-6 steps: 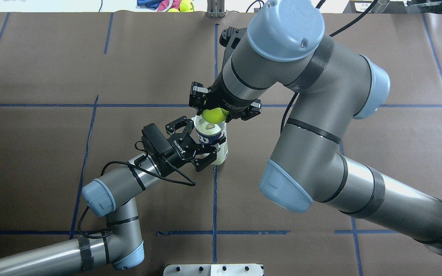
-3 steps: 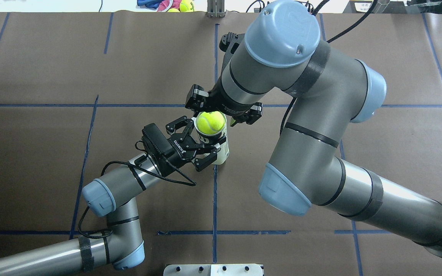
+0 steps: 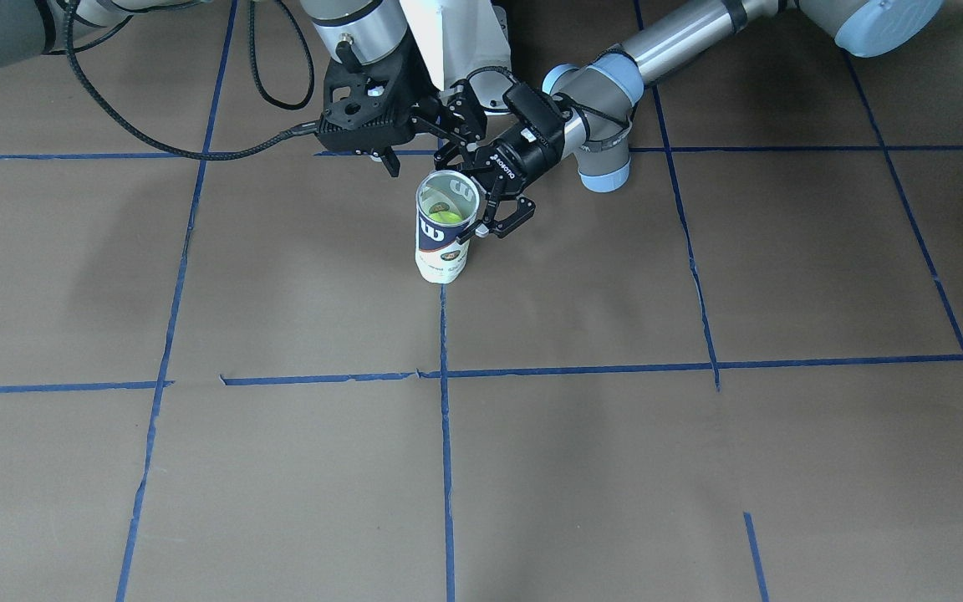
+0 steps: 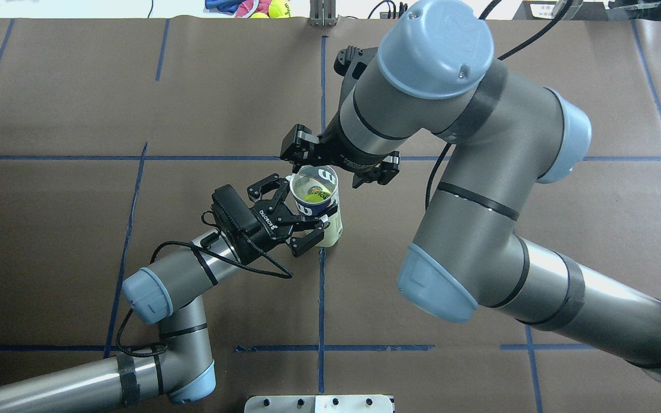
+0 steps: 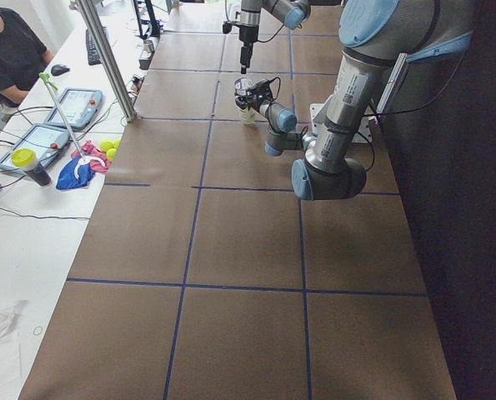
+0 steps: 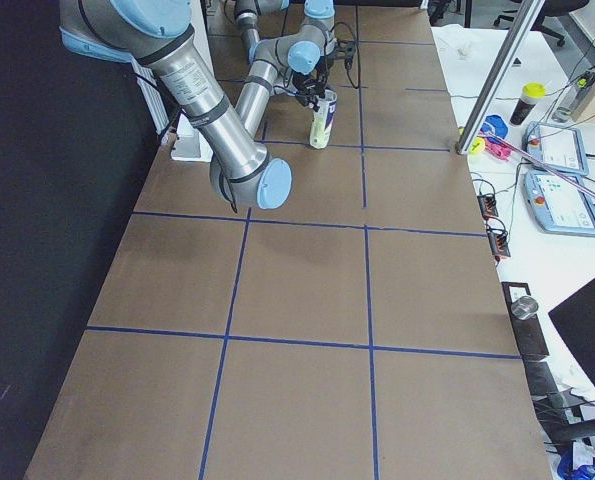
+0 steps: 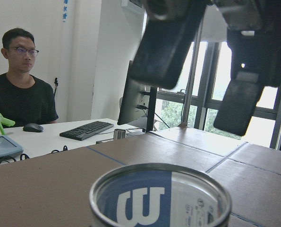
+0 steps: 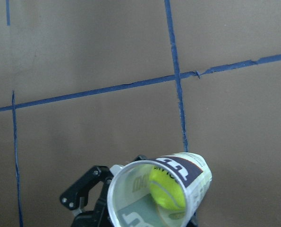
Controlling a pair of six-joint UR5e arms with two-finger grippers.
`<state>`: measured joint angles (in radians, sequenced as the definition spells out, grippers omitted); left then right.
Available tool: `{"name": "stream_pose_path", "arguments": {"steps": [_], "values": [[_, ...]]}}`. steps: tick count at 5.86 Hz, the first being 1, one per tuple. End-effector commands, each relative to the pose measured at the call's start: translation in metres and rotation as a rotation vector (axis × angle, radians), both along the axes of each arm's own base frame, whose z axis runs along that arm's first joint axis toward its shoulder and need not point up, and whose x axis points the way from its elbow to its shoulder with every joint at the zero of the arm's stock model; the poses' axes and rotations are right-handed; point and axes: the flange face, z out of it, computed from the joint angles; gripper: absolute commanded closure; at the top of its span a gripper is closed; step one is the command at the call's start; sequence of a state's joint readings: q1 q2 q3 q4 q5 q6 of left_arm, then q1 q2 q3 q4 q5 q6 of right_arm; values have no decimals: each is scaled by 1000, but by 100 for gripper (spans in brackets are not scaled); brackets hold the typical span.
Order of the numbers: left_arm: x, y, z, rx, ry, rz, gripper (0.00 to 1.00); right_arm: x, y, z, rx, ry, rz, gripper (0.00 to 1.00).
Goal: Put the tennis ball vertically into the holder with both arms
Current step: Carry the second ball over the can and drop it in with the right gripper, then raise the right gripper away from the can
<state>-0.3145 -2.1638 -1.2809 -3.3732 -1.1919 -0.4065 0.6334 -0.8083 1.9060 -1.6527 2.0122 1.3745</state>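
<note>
The left arm (image 4: 170, 275) comes in low from the near left corner of the table (image 4: 66, 241), doubles back at its blue-capped joints, then stretches its wrist diagonally towards the middle, level with the tabletop. At its end the left gripper (image 4: 306, 219) lies sideways, its black fingers pinching the holder (image 3: 441, 244) from both sides around the navy band of the label. The holder stands upright on the brown paper, right on a blue tape line (image 4: 321, 298), with its open mouth facing up. The right arm (image 4: 479, 218) is much the bigger presence from the overhead view: it sweeps in from the far right edge, climbs to a high elbow, folds back over itself and points its wrist straight down, just beyond the holder's mouth. The right gripper (image 4: 337, 166) hangs there with its fingers spread wide and nothing between them; from the left wrist view the two dark fingers (image 7: 166, 45) dangle well apart above the holder's rim. The tennis ball (image 8: 167, 188) is inside the holder, sitting low in the clear tube against one wall, its yellow-green fuzz showing through the open top in the overhead and front-facing views.
</note>
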Motion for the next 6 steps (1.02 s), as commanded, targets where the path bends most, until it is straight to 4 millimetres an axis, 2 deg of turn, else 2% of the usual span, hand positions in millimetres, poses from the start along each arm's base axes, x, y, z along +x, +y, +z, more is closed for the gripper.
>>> {"name": "stream_pose_path", "arguments": {"steps": [1, 2, 3, 4, 5, 6], "values": [[0, 0, -3, 1, 6, 1, 9, 38, -16, 31, 37, 20, -14, 1], [0, 0, -2, 0, 5, 1, 1, 45, -23, 33, 34, 21, -4, 1], [-2, 1, -8, 1, 17, 3, 0, 45, -23, 33, 36, 21, -3, 1], [-15, 4, -23, 13, 50, 2, 0, 46, -24, 34, 36, 22, -2, 1], [-17, 6, -28, 16, 61, 4, 0, 48, -25, 34, 36, 22, 3, 1], [-25, 8, -40, 23, 88, 5, 0, 57, -32, 33, 42, 19, 14, 1]]}}
